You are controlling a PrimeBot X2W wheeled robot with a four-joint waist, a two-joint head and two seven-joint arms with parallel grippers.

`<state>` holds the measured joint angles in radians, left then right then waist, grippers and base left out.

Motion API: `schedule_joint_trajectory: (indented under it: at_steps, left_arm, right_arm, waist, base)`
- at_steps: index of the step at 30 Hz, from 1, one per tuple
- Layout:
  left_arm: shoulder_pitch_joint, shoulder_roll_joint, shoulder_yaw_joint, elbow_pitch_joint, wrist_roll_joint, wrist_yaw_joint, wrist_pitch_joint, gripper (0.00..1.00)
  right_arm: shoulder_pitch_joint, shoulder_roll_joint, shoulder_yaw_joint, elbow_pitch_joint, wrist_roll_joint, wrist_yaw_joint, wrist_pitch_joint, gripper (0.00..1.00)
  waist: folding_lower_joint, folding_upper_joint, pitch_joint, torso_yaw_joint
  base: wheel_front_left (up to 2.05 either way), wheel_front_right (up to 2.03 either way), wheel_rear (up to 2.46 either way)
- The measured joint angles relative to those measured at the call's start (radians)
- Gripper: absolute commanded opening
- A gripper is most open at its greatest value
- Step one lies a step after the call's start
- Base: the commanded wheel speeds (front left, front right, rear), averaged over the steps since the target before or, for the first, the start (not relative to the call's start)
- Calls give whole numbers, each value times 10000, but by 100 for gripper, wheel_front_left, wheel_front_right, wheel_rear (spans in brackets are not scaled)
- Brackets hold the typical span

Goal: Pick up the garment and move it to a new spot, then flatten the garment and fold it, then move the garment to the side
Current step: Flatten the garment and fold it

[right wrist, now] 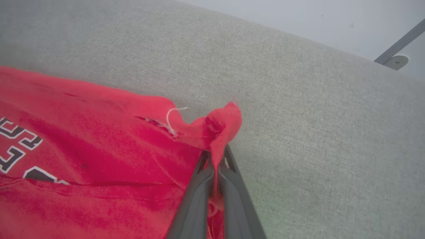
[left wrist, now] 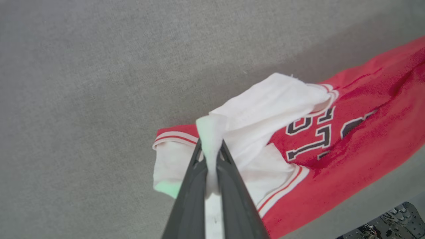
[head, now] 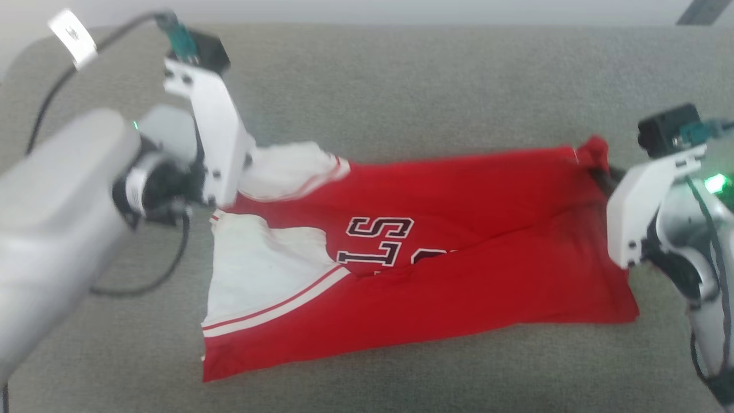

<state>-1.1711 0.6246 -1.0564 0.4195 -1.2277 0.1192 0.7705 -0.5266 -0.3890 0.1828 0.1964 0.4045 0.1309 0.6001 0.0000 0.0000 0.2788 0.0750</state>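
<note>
The garment [head: 436,269], a red jersey with white sleeves and dark lettering, is stretched sideways across the grey cushion. My left gripper [left wrist: 211,149] is shut on its upper white sleeve [left wrist: 265,103], holding that end lifted. In the head view the left gripper [head: 243,172] sits at the shirt's left end. My right gripper [right wrist: 215,156] is shut on a red hem corner [right wrist: 222,122], and in the head view the right gripper [head: 602,172] pinches the shirt's upper right corner. The lower layer [head: 401,321] lies folded on the cushion.
The grey fabric cushion [head: 401,86] spreads wide behind and in front of the shirt. A pale wall and a metal bracket [right wrist: 395,53] lie beyond its far edge. A black cable [head: 166,269] loops beside my left arm.
</note>
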Motion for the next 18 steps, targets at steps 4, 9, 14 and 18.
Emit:
schedule_joint_trajectory:
  at_steps: [4, 9, 14, 18]
  left_arm:
    - [832, 579, -113, -1659, -125, 780, 173, 0]
    - [1784, 1122, -270, -3235, -272, 1544, 209, 0]
    - [2524, 1308, -360, -3684, -433, 1831, 52, 0]
    - [2987, 1212, -399, -3432, -708, 1755, -205, 0]
  right_arm:
    - [829, 12, -353, -445, 8, -2, 332, 0]
    - [1675, 48, -748, -798, 44, -2, 675, 0]
    - [2170, 274, -882, -779, 0, -2, 867, 0]
    - [2193, 451, -825, -523, -4, -2, 941, 0]
  waist:
    - [1, 1, -224, 168]
    - [0, 1, -334, 298]
    - [0, 1, -338, 272]
    - [0, 1, -362, 198]
  base:
    - [0, 0, 0]
    - [0, 0, 0]
    - [0, 0, 0]
    - [0, 0, 0]
